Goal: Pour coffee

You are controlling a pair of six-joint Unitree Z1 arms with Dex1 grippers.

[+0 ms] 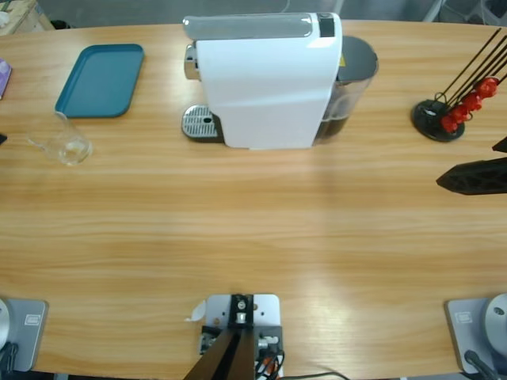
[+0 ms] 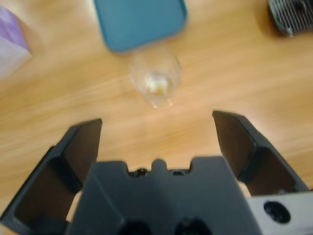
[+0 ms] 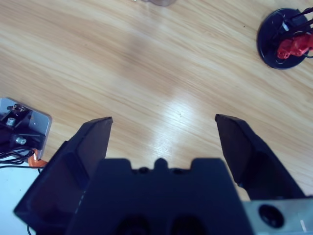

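The clear glass (image 1: 70,145) stands near the bench's (image 1: 253,237) left edge, just in front of the teal tray (image 1: 101,79), and looks empty apart from a pale glint at its bottom; no dark coffee is visible in it or anywhere else. The white coffee machine (image 1: 265,79) sits at the middle of the far edge, its drip grille (image 1: 199,123) bare on its left side, and a black stand with red pods (image 1: 451,111) is at the far right. The left pincer (image 2: 156,142) hovers released, jaws spread wide, with the glass just ahead of it and roughly centred between them. The right pincer (image 3: 161,142) is also released, over bare wood near the pod stand, holding nothing. The step in hand appears to be taking the glass. To do it well, the left arm should come in low and level, keep the glass centred, close on its lower half gently so the thin wall neither slips nor tips, then lift straight before moving toward the grille.
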